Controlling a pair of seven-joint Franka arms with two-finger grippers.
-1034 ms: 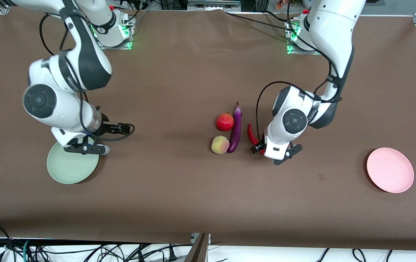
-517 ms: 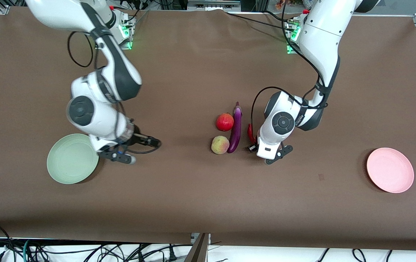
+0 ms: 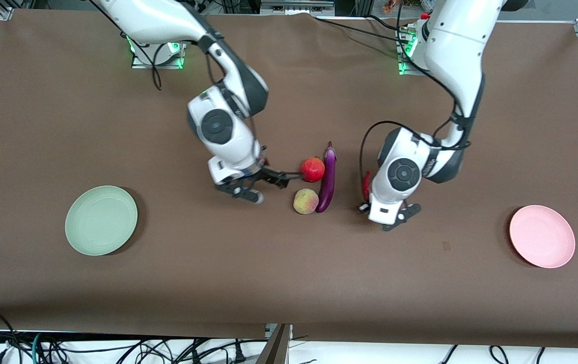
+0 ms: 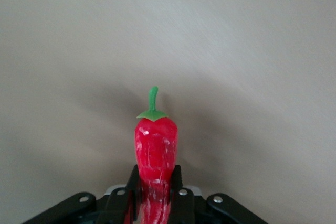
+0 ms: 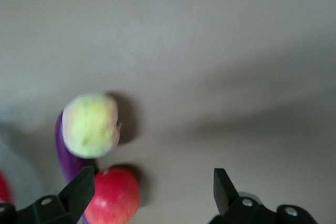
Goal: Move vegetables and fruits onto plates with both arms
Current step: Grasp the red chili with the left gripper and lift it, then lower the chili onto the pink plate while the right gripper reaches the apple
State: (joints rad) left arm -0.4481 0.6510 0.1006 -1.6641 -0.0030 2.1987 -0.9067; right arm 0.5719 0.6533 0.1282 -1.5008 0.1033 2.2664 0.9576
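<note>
My left gripper (image 3: 364,200) is shut on the red chili pepper (image 3: 366,184), which it holds just above the table beside the eggplant. In the left wrist view the chili (image 4: 156,145) sits clamped in the gripper (image 4: 156,176), green stem pointing away. My right gripper (image 3: 281,178) is open and empty, well above the table near the red apple (image 3: 312,169). The purple eggplant (image 3: 327,179) lies against the apple and the peach (image 3: 306,201). The right wrist view shows that gripper (image 5: 152,183), the apple (image 5: 113,195) by one finger, the peach (image 5: 90,124) and the eggplant (image 5: 65,156).
The mint green plate (image 3: 100,220) lies bare toward the right arm's end of the table. The pink plate (image 3: 542,236) lies bare toward the left arm's end. The brown table cover (image 3: 268,273) is bare nearer the front camera.
My right arm has swung from over the green plate to the middle, beside the apple. My left gripper has closed on the chili and shifted it slightly toward the pink plate's end.
</note>
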